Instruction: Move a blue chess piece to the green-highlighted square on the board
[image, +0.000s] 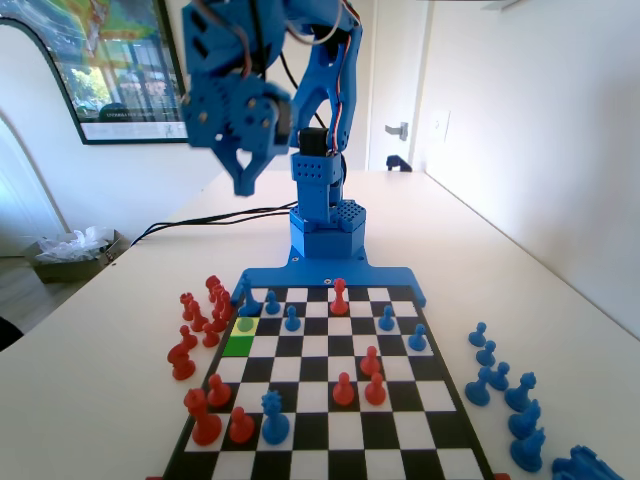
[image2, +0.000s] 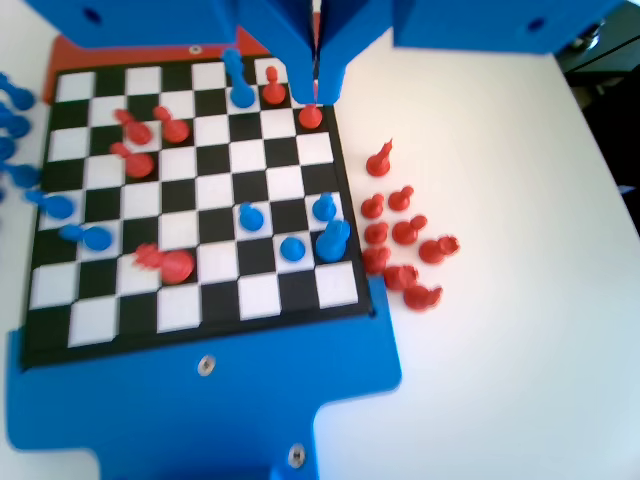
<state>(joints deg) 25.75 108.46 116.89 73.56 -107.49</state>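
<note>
The end effector (image: 243, 175) hangs high above the far end of the board (image: 330, 440) in the fixed view, its pointed tip aimed downward and nothing held in it. In the wrist view the end effector (image2: 316, 85) comes down from the top edge with its two jaws pressed together, only a thin dark seam between them.

The yellow-tinted square (image: 245, 324) lies in the left column of the board in the fixed view, and the blue chess piece (image: 246, 322) appears to stand on it, its outline washed over by the tint. It stands upright, long axis vertical, round head up and flared base down. In the wrist view what seems to be the same blue chess piece (image2: 325, 207) stands upright near the board's right edge, just behind a taller blue piece (image2: 333, 240). The green-highlighted square (image: 238, 346) lies directly in front of the yellow one in the fixed view, touching it edge to edge, and carries no piece.

Other blue pawns (image: 291, 319) stand upright in the far rows, and red pawns (image: 343, 390) stand nearer the camera. A cluster of captured red pieces (image: 197, 325) sits on the white worktop (image: 90, 380) to the left of the board, and captured blue pieces (image: 500, 380) sit to the right.

A framed poster (image: 110, 70) hangs on the wall at the left; a line of pale lettering runs along its lower border but is too small to read. No other writing can be made out.
</note>
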